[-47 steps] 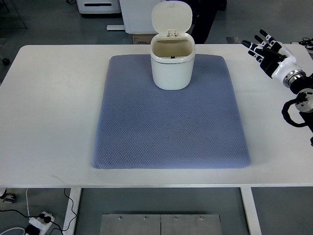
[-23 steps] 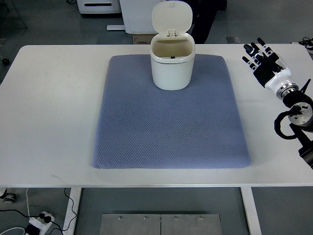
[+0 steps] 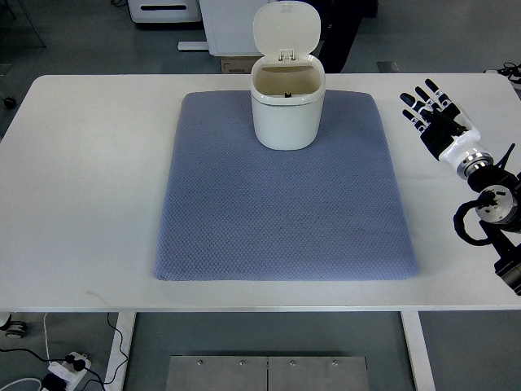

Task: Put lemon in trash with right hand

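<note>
A white table [image 3: 89, 187] fills the view, with grey floor and some white cabinets beyond its far edge. The right hand [image 3: 434, 116] hangs over the bare tabletop with its fingers [image 3: 409, 99] spread and straight, holding nothing. To its left lies a blue-grey mat [image 3: 277, 212], the hand well clear of the mat's edge. Further left and a little farther from the robot stands the white trash bin [image 3: 286, 104] on the far end of the mat, its lid [image 3: 286, 28] tipped up and open.

The lemon is nowhere to be seen on the mat or the table; what shows of the bin's inside looks bare, though its floor is hidden, so the fruit may lie down there.

If it does, the job is likely finished and the sensible move is to rest the arm. If not, the hand should find the fruit first, close around it firmly, and carry it leftward over the rim, high enough not to knock the upright lid.
</note>
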Tool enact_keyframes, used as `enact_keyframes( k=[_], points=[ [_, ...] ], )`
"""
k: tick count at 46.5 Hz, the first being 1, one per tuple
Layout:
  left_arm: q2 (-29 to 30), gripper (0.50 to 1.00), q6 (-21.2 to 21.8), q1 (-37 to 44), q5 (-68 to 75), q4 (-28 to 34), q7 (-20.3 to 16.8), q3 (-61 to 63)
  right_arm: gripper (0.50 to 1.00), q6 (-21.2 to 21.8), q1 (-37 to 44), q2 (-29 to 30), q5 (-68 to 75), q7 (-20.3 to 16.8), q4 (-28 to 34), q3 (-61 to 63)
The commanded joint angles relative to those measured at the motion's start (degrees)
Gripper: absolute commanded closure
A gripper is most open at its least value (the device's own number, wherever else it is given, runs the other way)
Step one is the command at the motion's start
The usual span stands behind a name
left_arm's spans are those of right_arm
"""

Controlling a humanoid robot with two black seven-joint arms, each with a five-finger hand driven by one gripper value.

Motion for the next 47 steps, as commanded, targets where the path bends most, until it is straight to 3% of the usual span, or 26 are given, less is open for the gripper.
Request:
enact_keyframes(
  k=[1,19,47],
  points=[
    [0.0,0.500,0.0,0.0,0.0,-0.1,0.0,0.0,0.500,0.0,-1.0,0.5,0.0,0.1,0.0,0.1],
    [0.0,0.500,0.0,0.0,0.0,-0.1,0.0,0.0,0.500,-0.1,-3.5,2.0,-6.4,0.1,0.0,2.8],
    [0.0,0.500,0.0,0.0,0.0,0.0,0.0,0.0,0.500,-0.2,-3.7,5.9,-6.6,3.7,0.6,9.9]
  ],
)
